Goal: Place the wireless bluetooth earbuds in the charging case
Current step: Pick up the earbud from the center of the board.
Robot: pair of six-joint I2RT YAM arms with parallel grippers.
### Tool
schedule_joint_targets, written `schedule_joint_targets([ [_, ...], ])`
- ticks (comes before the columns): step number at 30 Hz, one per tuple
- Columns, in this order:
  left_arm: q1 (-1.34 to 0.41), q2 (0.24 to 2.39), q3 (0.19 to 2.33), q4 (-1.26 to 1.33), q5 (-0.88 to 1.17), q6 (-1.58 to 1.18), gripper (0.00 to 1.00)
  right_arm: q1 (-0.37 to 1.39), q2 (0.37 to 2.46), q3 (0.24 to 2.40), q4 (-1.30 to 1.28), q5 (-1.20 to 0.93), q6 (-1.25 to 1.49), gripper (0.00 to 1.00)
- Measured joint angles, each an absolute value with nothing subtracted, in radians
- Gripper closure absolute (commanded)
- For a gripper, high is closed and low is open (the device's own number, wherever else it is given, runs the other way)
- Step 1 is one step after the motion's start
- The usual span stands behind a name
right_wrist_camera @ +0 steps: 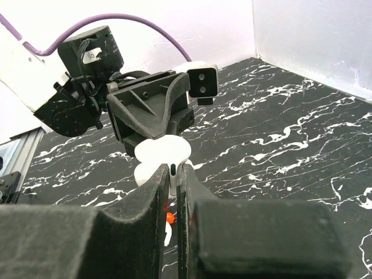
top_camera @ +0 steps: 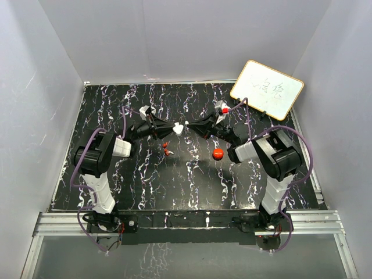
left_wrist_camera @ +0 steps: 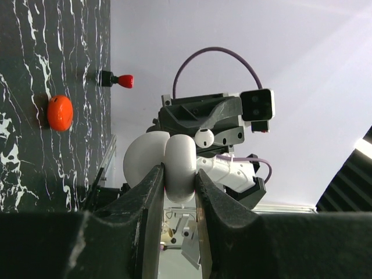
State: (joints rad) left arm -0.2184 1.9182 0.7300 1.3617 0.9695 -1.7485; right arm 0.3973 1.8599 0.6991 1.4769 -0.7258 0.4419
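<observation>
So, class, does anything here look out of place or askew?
Two things. Small red earbuds lie loose on the table, apart from the charging case held in the left gripper, while the right gripper holds a white earbud. The whiteboard at the far right corner sits skewed to the table's edges. Nothing looks spilled or broken.

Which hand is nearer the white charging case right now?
Left. The left hand grips the charging case between its fingers; the right hand faces it from the other side, pinching a white earbud at the case.
</observation>
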Motion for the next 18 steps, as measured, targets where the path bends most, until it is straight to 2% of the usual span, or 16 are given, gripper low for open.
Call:
schedule_joint_targets([
  [18,-0.249,1.918,0.73,1.368,0.978,-1.762,1.0,0.404,1.924,0.715,1.478,-0.762,0.496,1.0],
])
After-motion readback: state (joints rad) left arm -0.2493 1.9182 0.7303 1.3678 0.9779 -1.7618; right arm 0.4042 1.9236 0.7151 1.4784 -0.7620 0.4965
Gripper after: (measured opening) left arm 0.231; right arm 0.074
